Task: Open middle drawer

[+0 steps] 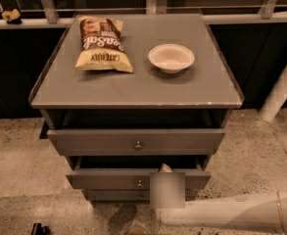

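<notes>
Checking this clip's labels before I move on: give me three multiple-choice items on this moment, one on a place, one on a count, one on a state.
1. Where is the end effector?
A. Over the bowl
B. At the middle drawer, at its top edge just right of its knob
C. On the floor left of the cabinet

2. How many things lie on the cabinet top?
A. One
B. Two
C. Four

3. What state is the middle drawer in?
A. Pulled partly out
B. Flush shut
C. Taken out and lying on the floor

Answers:
1 B: the arm comes in low from the right and its tip pokes up at that front.
2 B: only a chip bag and a white bowl are there.
3 A: its front stands forward of the lowest front, with a dark gap open behind it.
</notes>
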`<state>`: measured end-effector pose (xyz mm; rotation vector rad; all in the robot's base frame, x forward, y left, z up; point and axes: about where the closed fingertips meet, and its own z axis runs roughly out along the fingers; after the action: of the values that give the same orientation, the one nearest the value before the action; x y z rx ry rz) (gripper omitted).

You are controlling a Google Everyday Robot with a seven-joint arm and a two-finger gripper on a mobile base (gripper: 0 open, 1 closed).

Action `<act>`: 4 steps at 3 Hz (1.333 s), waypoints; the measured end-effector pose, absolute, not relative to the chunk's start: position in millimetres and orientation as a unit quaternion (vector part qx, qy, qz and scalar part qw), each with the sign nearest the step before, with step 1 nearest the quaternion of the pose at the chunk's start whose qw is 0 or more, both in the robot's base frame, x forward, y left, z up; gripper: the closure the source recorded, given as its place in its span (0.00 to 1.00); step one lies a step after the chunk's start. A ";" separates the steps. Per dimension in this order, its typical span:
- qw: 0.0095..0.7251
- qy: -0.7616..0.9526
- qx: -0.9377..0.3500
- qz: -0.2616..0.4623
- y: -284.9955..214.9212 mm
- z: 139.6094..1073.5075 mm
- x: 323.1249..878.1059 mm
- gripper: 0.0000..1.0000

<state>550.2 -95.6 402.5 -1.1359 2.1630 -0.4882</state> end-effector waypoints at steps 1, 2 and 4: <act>0.319 0.823 -0.432 -0.186 -95.6 403.7 550.2 1.00; 0.321 0.824 -0.431 -0.182 -93.5 402.9 530.5 1.00; 0.329 0.819 -0.438 -0.171 -85.9 414.1 493.7 1.00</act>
<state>493.7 -85.9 414.1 -1.1467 2.1441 -0.4465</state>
